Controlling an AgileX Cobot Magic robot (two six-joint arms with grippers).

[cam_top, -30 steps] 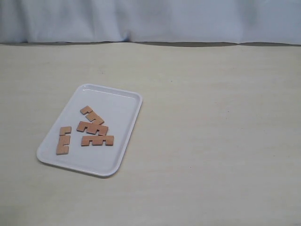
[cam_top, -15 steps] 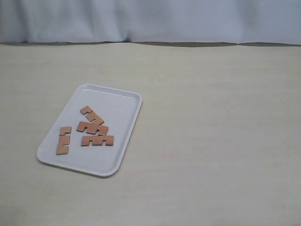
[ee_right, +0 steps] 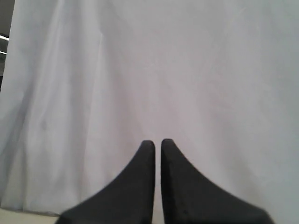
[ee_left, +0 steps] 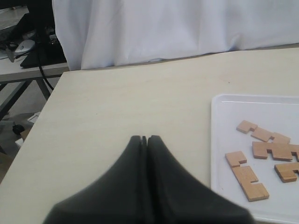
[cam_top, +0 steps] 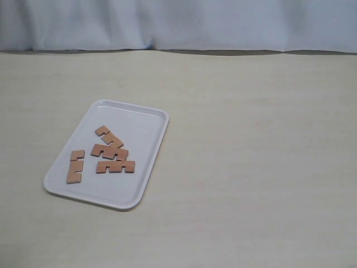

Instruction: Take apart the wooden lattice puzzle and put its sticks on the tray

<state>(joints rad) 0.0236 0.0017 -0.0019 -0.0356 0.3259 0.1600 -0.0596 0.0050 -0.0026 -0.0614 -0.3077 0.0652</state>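
Observation:
The white tray (cam_top: 146, 120) lies on the left of the table and holds four separate orange-brown sticks: one (cam_top: 76, 166) alone near its left rim, three (cam_top: 110, 151) close together in the middle. No assembled lattice puzzle is in view. Neither arm shows in the exterior view. In the left wrist view my left gripper (ee_left: 144, 138) is shut on nothing, over bare table beside the tray (ee_left: 224, 121) and its sticks (ee_left: 247, 175). My right gripper (ee_right: 157, 142) is shut with nothing between its fingers and faces the white curtain.
A white curtain (cam_top: 178, 25) hangs along the table's far edge. In the left wrist view the table's side edge (ee_left: 35, 126) drops off toward a desk with cables (ee_left: 28, 46) beyond.

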